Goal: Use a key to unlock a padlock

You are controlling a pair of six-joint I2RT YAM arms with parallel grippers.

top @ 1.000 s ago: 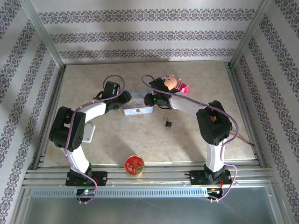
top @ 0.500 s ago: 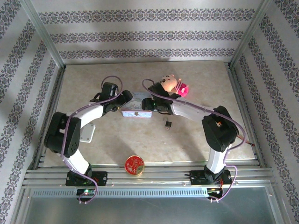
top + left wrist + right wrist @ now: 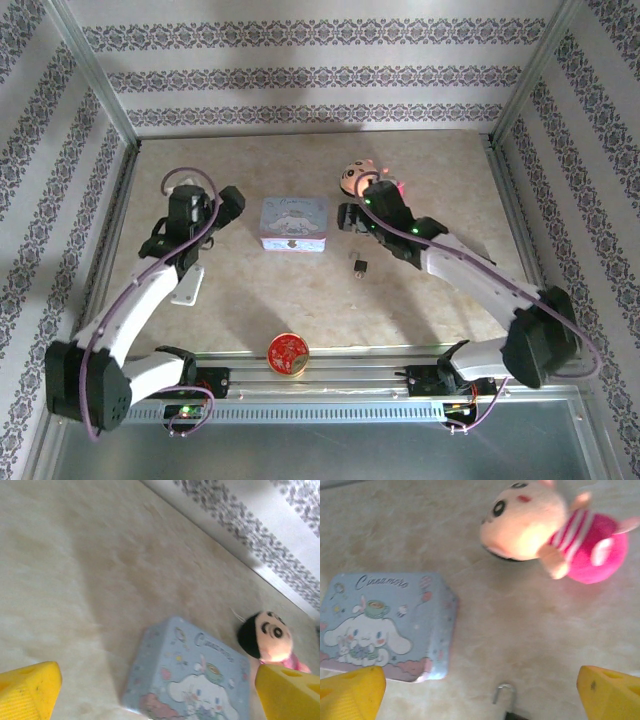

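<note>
The top camera looks steeply down from behind; both wrist cameras, low and close, share the blue tin [image 3: 294, 222].

Soft, bright, even light casts faint shadows; both wrist views are slightly blurred.

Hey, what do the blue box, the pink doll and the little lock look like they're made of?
Blue box: probably thin printed metal, a tin; smooth, slightly glossy faces, folded edges, cartoon print.
Pink doll: soft plush fabric; fuzzy matte surface.
Lock: the shackle looks like bare silvery metal; the dark body is too small to tell.
</note>
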